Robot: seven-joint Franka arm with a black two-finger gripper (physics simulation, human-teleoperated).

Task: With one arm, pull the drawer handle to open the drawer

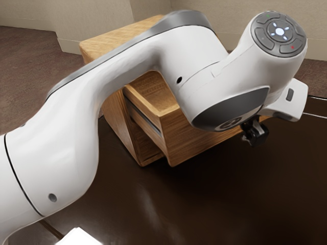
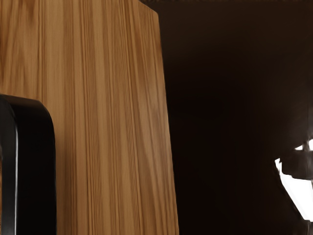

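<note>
Drawer (image 1: 177,137) stood pulled partway out of the wooden cabinet (image 1: 110,43) on the dark table (image 1: 230,204); gripper (image 1: 254,133) sat at its front by the black handle (image 2: 29,171), grip impossible to read.

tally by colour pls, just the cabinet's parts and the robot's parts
Wood: 2, the light wooden box cabinet and its wooden drawer.
Black: 2, the black robot gripper and the black rounded drawer handle.
White: 1, the white robot arm.
Total: 5.

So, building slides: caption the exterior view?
Robot arm reaches over a wooden cabinet, drawer partly out, on a dark table.
</note>
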